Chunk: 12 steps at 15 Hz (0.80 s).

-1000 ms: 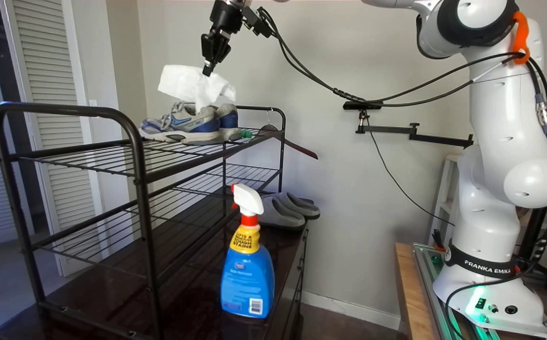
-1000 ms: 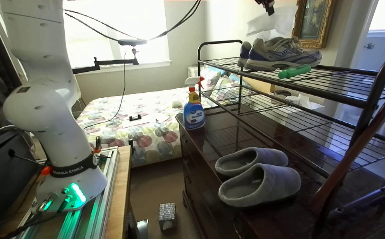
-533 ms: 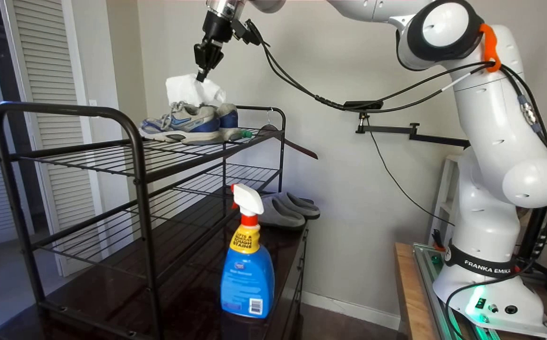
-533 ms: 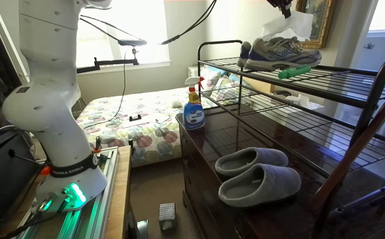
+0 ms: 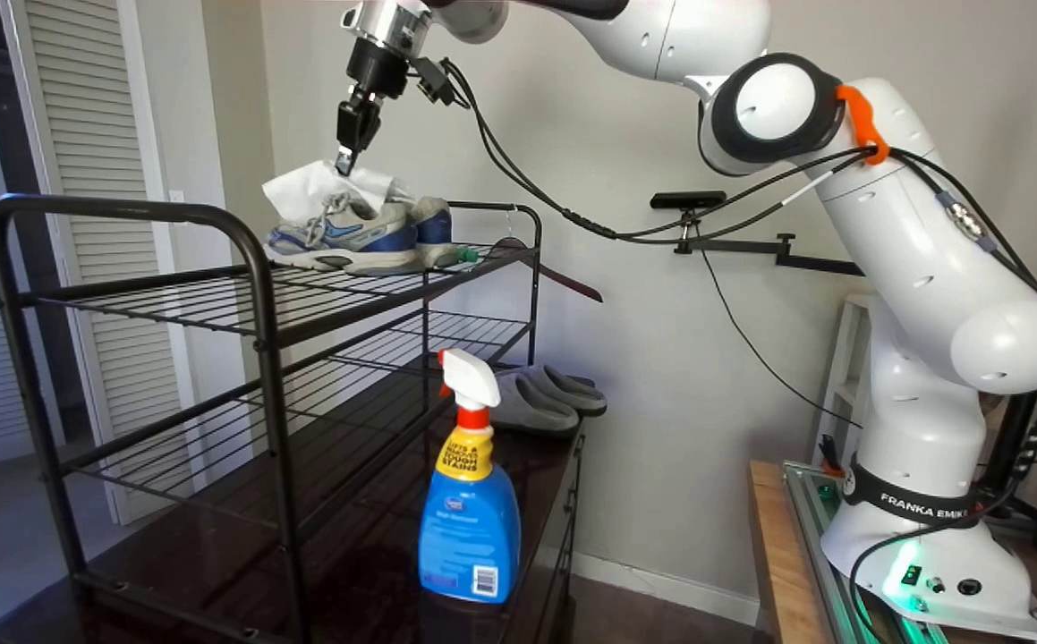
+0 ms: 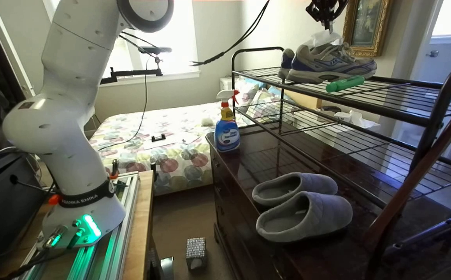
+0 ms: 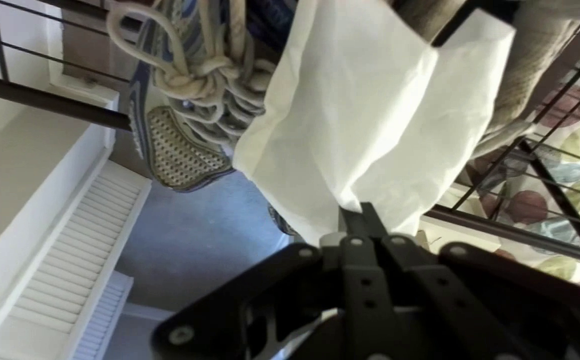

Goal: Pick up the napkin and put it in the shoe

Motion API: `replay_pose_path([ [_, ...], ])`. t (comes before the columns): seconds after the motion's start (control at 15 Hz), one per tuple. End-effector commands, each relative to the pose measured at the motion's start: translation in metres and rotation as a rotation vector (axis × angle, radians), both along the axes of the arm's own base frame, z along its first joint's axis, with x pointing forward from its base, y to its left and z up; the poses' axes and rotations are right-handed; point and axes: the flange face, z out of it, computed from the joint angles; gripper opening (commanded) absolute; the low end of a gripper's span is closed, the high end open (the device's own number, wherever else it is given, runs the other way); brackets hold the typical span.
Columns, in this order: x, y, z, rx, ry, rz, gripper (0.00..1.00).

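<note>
White napkin (image 7: 360, 125) hangs pinched in the gripper (image 5: 344, 166), both shoes (image 5: 359, 240) just below, pointing away from the robot base (image 5: 925, 461).

On the right of an exterior view, the glossy white, rounded robot arm (image 5: 921, 241) has a round joint (image 5: 776, 109) ringed in black, an orange plastic clip (image 5: 863, 125), paired black cables (image 5: 591, 225) and, at upper left, a silvery flange (image 5: 390, 22) joined to a black gripper (image 5: 344, 163). The arm's black collar (image 5: 916, 499) reads FRANKA EMIKA in white, over a glowing green strip (image 6: 92, 225). At lower centre of the wrist view, silvery screws (image 7: 181, 335) stud matte black links (image 7: 279, 272), and small holes (image 7: 370, 303) dot the fingers (image 7: 362, 267).
</note>
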Motion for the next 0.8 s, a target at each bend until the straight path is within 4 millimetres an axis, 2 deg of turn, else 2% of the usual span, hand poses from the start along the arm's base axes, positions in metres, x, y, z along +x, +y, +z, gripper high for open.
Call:
replay_pose_path([
  [0.0, 0.006, 0.005, -0.007, 0.057, 0.031, 0.141, 0.0],
  [0.33, 0.001, 0.018, -0.018, 0.069, 0.101, 0.296, 0.0],
  [0.73, -0.006, 0.032, -0.02, 0.053, 0.112, 0.467, 0.0],
])
